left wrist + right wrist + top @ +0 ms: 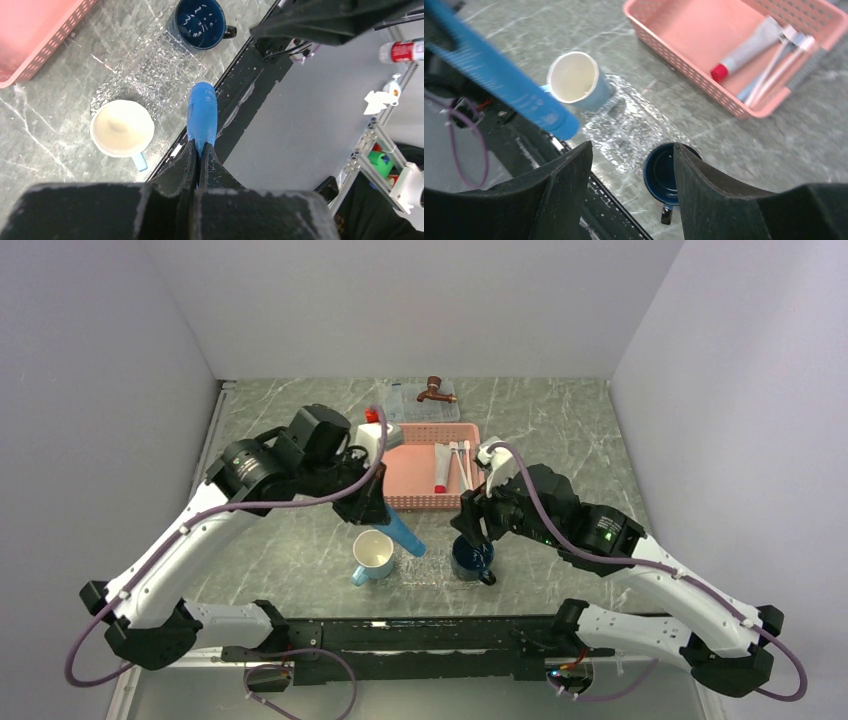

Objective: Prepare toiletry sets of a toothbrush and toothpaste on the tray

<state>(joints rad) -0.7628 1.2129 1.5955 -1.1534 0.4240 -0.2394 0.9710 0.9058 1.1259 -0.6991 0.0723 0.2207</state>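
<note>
Left gripper (pixel 199 147): is pinching fully closed on the flat end of the blue tube, up in the air over the left end of the tray.
Toothpaste (pixel 202 112): a bright blue soft plastic tube, tapering, is hanging slantwise from the left gripper with its free end pointing down toward the tray's left end, not touching it.
Cup (pixel 373 554): a light-blue round cup, white inside, is standing upright at the tray's left end; it is hard to tell whether it is touching the rim.
Tray (pixel 428 568): a small shallow rectangular tray of clear dimpled plastic is lying flat with the cup and the mug standing on it.
Basket (pixel 410 475): a pink plastic lattice basket is sitting just behind the tray.
Grey tube (pixel 744 50): a pale grey tube with a red cap is lying in the basket, behind the tray.
Toothbrush (pixel 774 65): slim pale plastic sticks are lying side by side in the basket, beside the grey tube, behind the tray.
Mug (pixel 472 559): a dark blue round mug is standing upright at the tray's right end.
Right gripper (pixel 631 150): is hovering over the tray's right end and the mug, jaws spread wide, gripping nothing.
</note>
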